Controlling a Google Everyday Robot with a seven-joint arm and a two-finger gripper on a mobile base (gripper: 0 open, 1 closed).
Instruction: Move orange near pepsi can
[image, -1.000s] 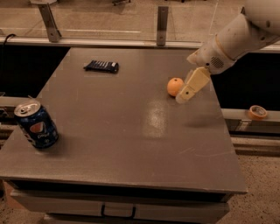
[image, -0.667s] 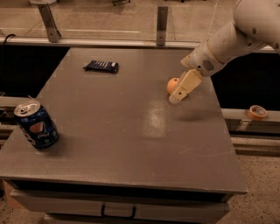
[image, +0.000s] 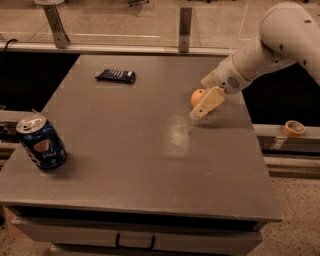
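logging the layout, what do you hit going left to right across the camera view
pepsi can → dark packet → orange, with the gripper overlapping its right side → tape roll

- The gripper (image: 206, 104) hangs low at the right side of the table (image: 150, 170), close against the orange (image: 195, 95), and covers the fruit's right and front.
- The arm (image: 260, 50) slants in from the upper right and blocks that side.
- Open table surface runs from the orange to the pepsi can (image: 41, 142), which stands near the front left corner.
- A flat dark packet (image: 116, 75) lies at the back left, well apart from that stretch.
- A rail with two posts (image: 185, 27) closes off the far edge.
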